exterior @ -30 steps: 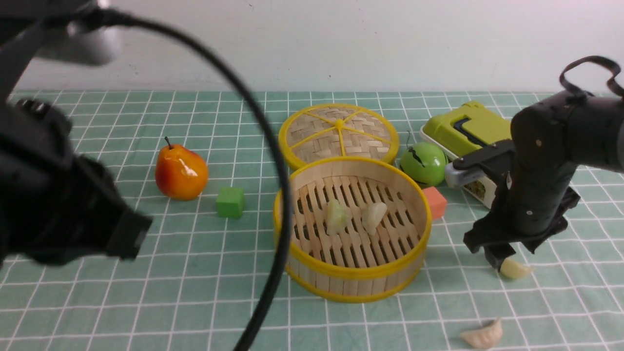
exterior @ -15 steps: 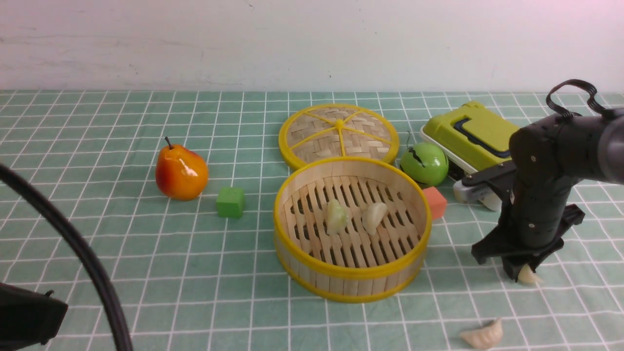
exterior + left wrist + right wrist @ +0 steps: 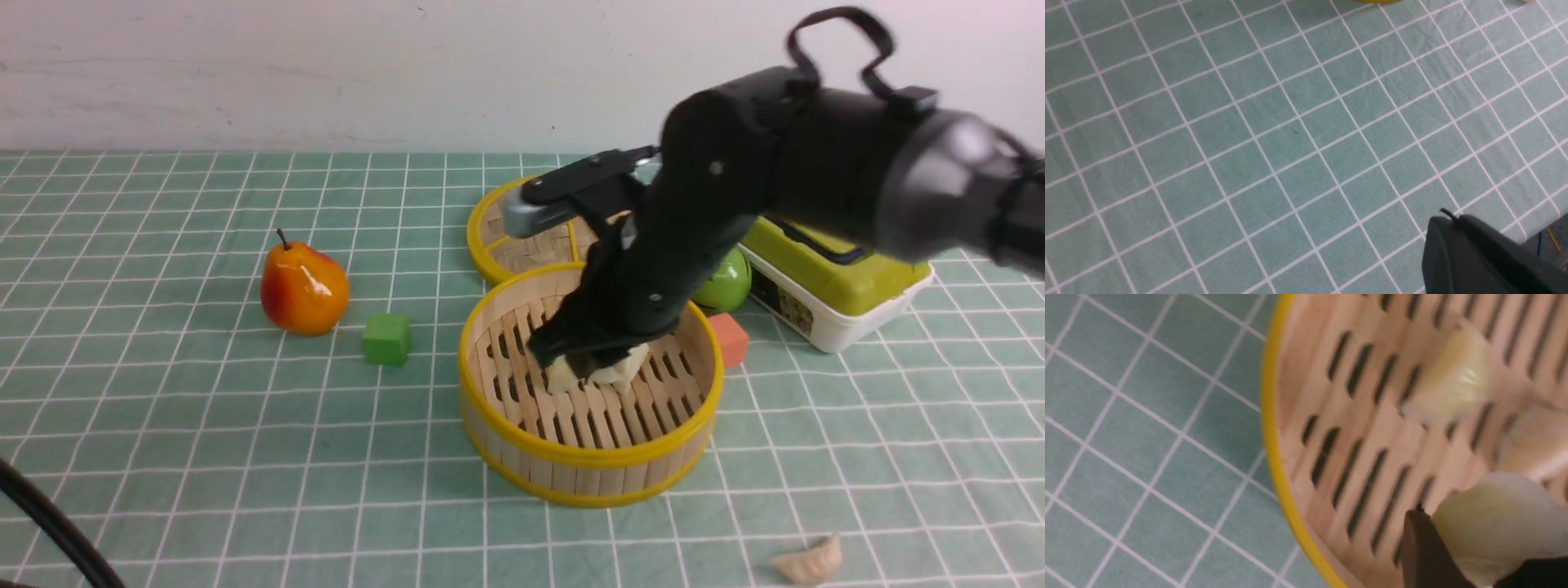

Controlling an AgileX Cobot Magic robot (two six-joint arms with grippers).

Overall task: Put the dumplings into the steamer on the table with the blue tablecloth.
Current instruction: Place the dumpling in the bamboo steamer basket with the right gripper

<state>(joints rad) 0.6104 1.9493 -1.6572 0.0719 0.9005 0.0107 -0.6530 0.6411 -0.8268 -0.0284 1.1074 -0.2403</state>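
Observation:
The steamer [image 3: 589,457] stands mid-table on the blue tablecloth [image 3: 245,425]. My right gripper [image 3: 584,361] hangs above it, shut on a pale dumpling [image 3: 1498,522]. Two more dumplings lie on the slats below it, one [image 3: 1449,388] greenish and one [image 3: 1535,445] cream. In the front view only their edges [image 3: 562,378] show under the gripper. Another dumpling [image 3: 808,562] lies on the cloth at the front right. My left gripper [image 3: 1447,222] is shut and empty above bare cloth. It is outside the front view.
The woven lid [image 3: 510,245] lies behind the steamer. A pear [image 3: 304,287] and a green cube [image 3: 386,338] sit to the left. A green apple [image 3: 727,282], an orange cube [image 3: 729,338] and a lime-green box [image 3: 841,282] sit to the right. A black cable [image 3: 49,527] crosses the front left corner.
My right gripper closed on the dumpling on the cloth at the right, lifted it and swung left over the steamer. The left arm drew back out of the front view.

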